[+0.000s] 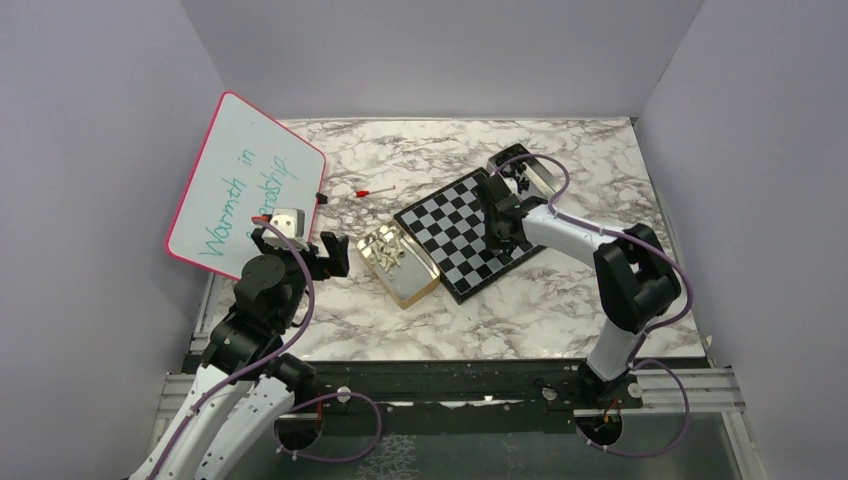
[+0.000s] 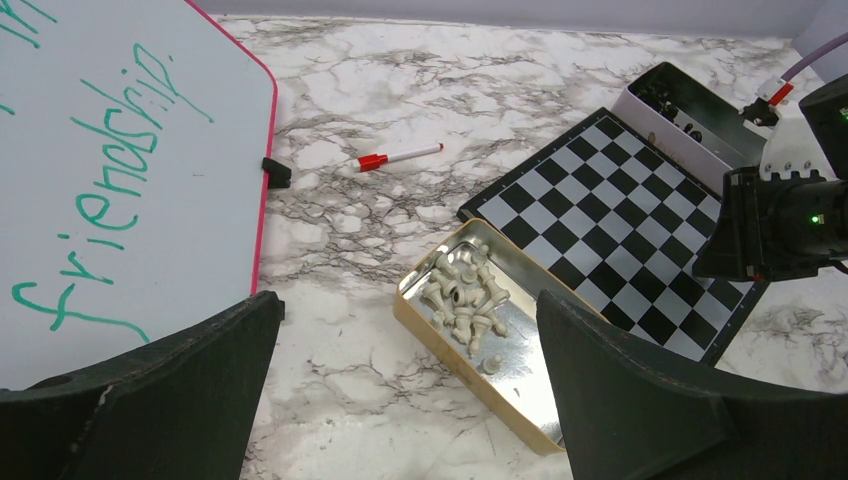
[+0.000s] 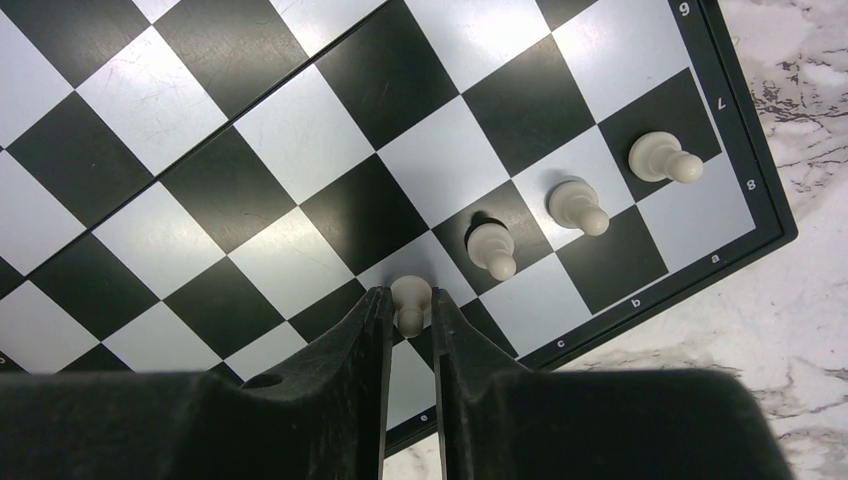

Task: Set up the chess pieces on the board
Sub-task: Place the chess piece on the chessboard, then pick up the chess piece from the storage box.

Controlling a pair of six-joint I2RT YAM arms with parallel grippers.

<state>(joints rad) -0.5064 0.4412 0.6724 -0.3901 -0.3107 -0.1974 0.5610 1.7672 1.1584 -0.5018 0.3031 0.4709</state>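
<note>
The chequered board (image 3: pixel 150 100) lies on the marble table, right of centre in the top view (image 1: pixel 460 235). My right gripper (image 3: pixel 410 300) is down over its near edge, shut on a pale pawn (image 3: pixel 410 292) that stands on a white square. Three more pale pawns (image 3: pixel 576 205) stand in the same row to its right. Several pale chess pieces (image 2: pixel 465 295) lie heaped in a gold tin (image 2: pixel 450 350) left of the board. My left gripper (image 2: pixel 408 300) hangs wide open and empty above the table, near that tin.
A second tin (image 1: pixel 535 170) with dark pieces sits behind the board's far corner. A pink-framed whiteboard (image 1: pixel 245 190) leans at the left. A red-capped marker (image 1: pixel 373 190) and a small black part (image 1: pixel 321 198) lie on the marble behind the gold tin.
</note>
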